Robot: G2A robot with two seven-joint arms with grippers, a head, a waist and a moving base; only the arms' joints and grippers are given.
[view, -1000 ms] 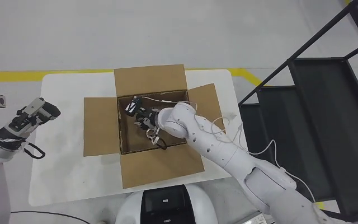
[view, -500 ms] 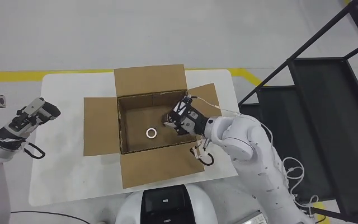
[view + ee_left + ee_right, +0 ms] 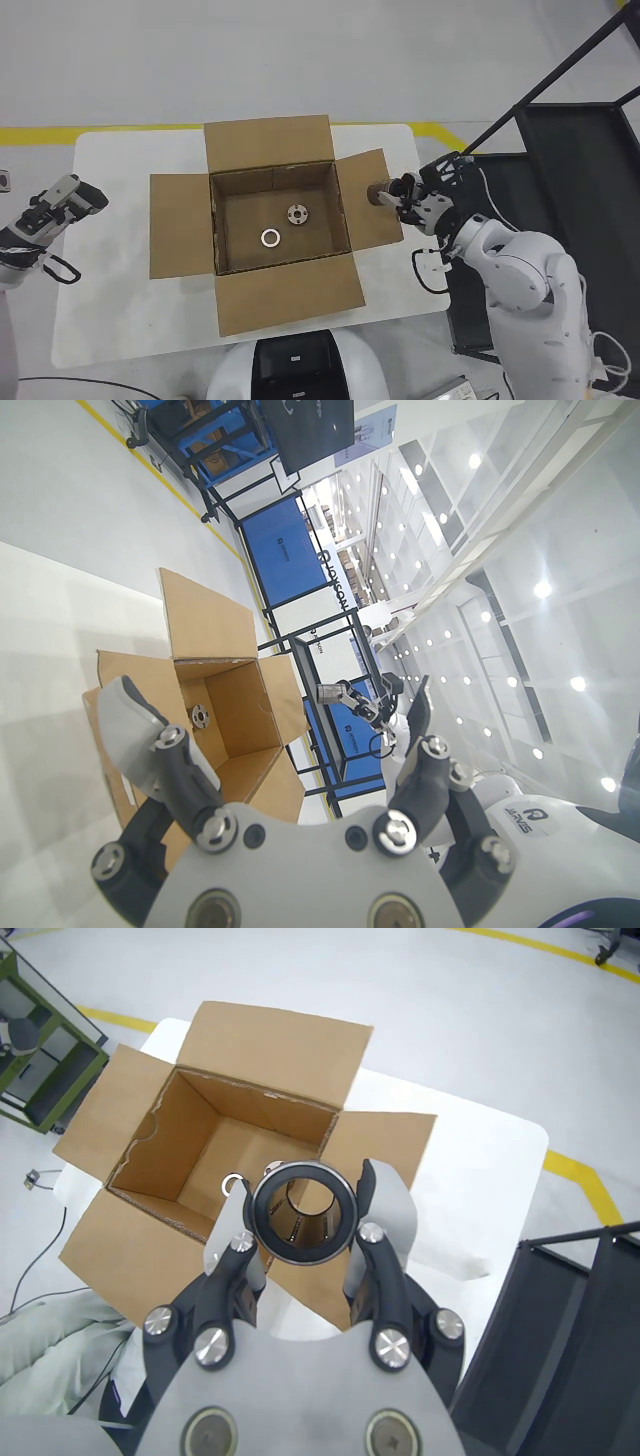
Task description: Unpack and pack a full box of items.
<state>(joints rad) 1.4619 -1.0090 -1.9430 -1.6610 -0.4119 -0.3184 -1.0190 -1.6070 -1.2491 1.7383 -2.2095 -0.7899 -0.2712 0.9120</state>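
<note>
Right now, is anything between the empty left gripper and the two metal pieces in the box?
Sideways, yes: the box's left flap and wall separate the left gripper from the ring and flanged piece. From above, nothing covers them.

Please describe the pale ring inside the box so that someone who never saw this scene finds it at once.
Look at the open cardboard box in the middle of the white table. Two small round parts lie apart on its floor. The ring is the pale, flat, plain one, nearer the robot than the darker flanged disc.
</note>
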